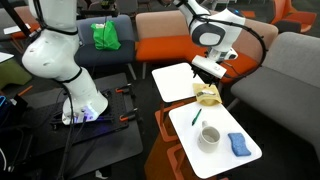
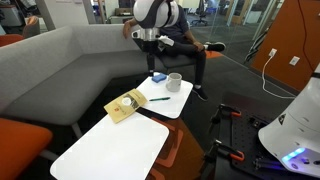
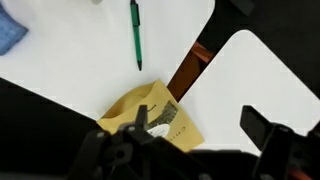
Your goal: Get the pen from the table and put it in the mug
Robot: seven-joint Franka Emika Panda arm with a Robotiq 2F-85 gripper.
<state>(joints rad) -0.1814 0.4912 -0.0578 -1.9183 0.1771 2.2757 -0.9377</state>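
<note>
The dark green pen (image 3: 136, 35) lies flat on the longer white table (image 3: 70, 70), seen in both exterior views (image 1: 196, 118) (image 2: 158, 98). The white mug (image 1: 208, 138) (image 2: 174, 81) stands upright on the same table, beyond the pen; only a sliver of it is in the wrist view. My gripper (image 3: 200, 130) is open and empty. It (image 1: 206, 68) (image 2: 149, 40) hangs in the air above the gap between the two tabletops, over a yellow packet, a short way from the pen.
A yellow packet (image 3: 155, 115) (image 1: 207, 95) (image 2: 126, 105) lies at the table end nearest my gripper. A blue sponge (image 1: 238, 145) (image 2: 158, 77) (image 3: 8, 35) lies beside the mug. A squarer white tabletop (image 1: 175, 80) (image 2: 110, 150) adjoins. Sofas surround the tables.
</note>
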